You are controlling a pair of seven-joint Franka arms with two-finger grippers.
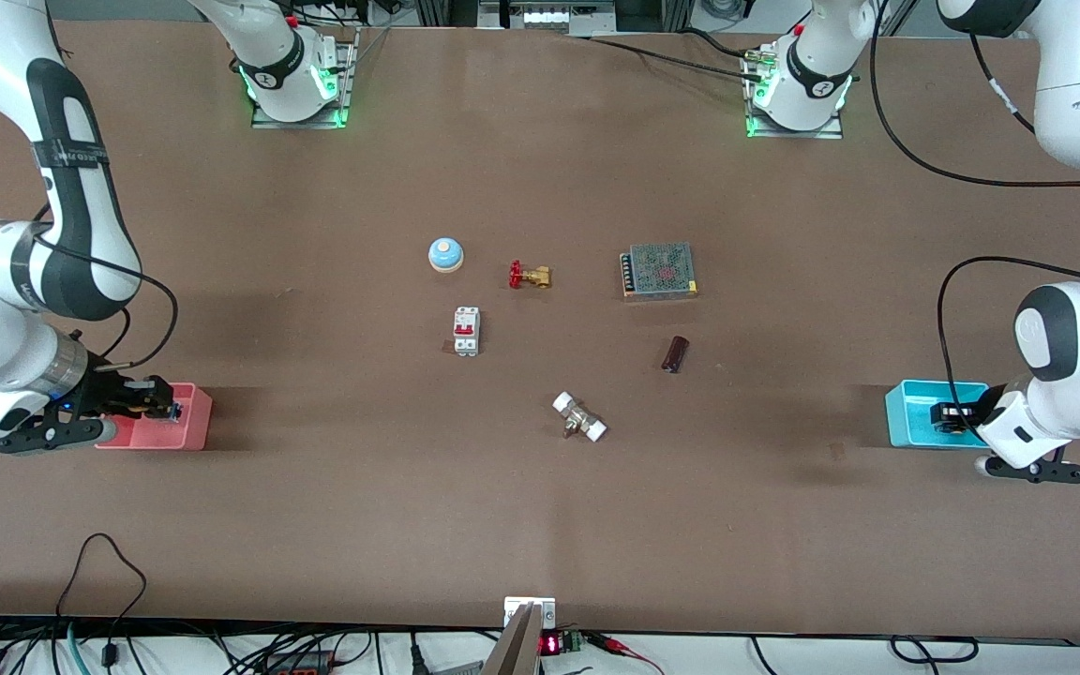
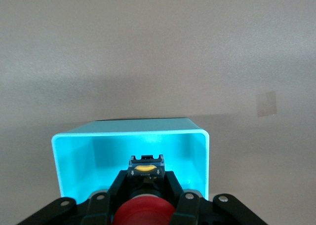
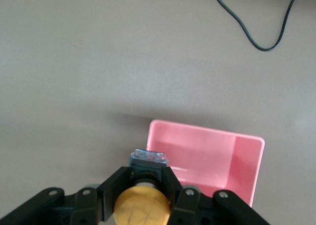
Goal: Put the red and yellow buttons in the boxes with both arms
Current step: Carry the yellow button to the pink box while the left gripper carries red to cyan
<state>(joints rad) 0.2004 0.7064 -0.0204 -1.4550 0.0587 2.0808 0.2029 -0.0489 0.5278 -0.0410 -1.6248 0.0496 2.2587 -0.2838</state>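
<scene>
My left gripper (image 1: 951, 412) hangs over the cyan box (image 1: 910, 424) at the left arm's end of the table. In the left wrist view the gripper (image 2: 145, 179) is shut on the red button (image 2: 143, 212), whose black body points down into the cyan box (image 2: 74, 161). My right gripper (image 1: 163, 401) hangs over the pink box (image 1: 191, 427) at the right arm's end. In the right wrist view that gripper (image 3: 148, 178) is shut on the yellow button (image 3: 143, 207), over one end wall of the pink box (image 3: 222, 156). Both boxes look empty inside.
Mid-table lie a blue dome bell (image 1: 446, 254), a brass valve with red handle (image 1: 529, 276), a white circuit breaker (image 1: 466, 331), a grey power supply (image 1: 658, 270), a dark cylinder (image 1: 675, 353) and a white-ended fitting (image 1: 579, 417). A black cable (image 3: 256, 32) loops near the pink box.
</scene>
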